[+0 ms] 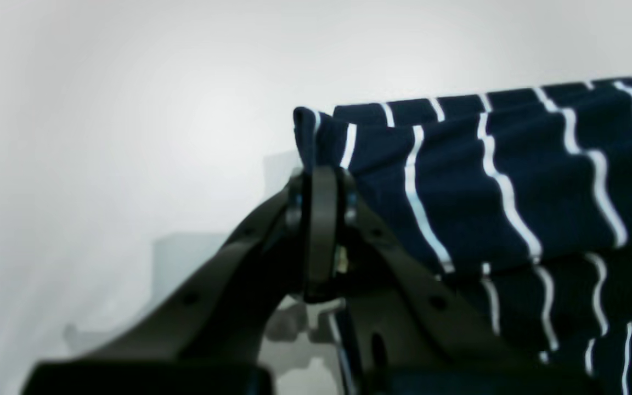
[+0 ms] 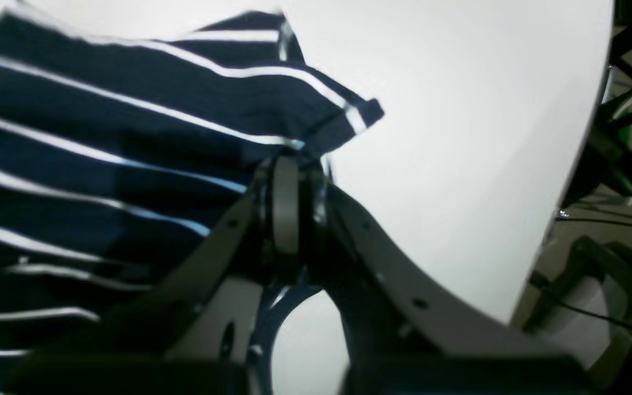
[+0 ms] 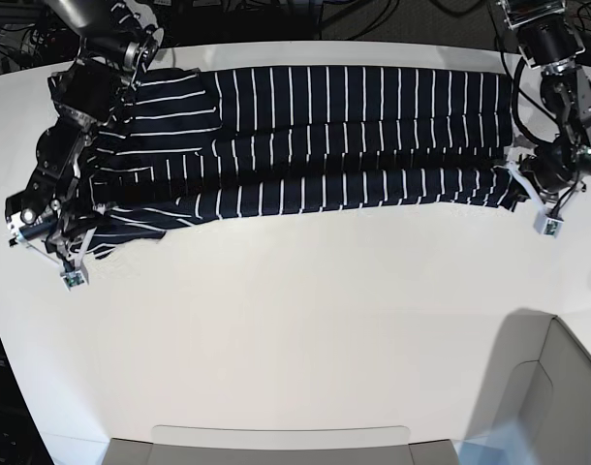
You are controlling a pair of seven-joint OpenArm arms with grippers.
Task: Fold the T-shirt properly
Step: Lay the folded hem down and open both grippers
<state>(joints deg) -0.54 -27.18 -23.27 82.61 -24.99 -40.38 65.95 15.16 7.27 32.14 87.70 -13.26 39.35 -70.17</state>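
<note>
Shirt: the shirt (image 3: pixel 315 136) lies stretched in a long band across the far part of the table (image 3: pixel 295 329), running from the left arm's side to the right arm's side. It is dark navy with thin white stripes.
Shirt layers: in the base view the cloth is doubled lengthwise into several overlapping bands, with creases running along its length. The end by the right arm is bunched and wider, with a sleeve-like flap spread toward the table's edge.
Left pincer: the left pincer (image 1: pixel 321 186) is closed, its fingers pressed together on a corner of the shirt (image 1: pixel 486 181). The pinched edge stands up a little above the fingertips, and the cloth runs away from it toward the right side of the left wrist view.
Left arm in base view: the left pincer (image 3: pixel 524 182) sits at the shirt's end on that view's right, at the near corner of the band.
Right pincer: the right pincer (image 2: pixel 288 181) is also closed, gripping an edge of the shirt (image 2: pixel 129 137). A small striped corner sticks out just past the fingertips.
Right arm in base view: the right pincer (image 3: pixel 87 232) is at the shirt's bunched end on that view's left, by the near edge of the cloth.
Table: white and plain, with its edge and dark equipment beyond it showing in the right wrist view.
</note>
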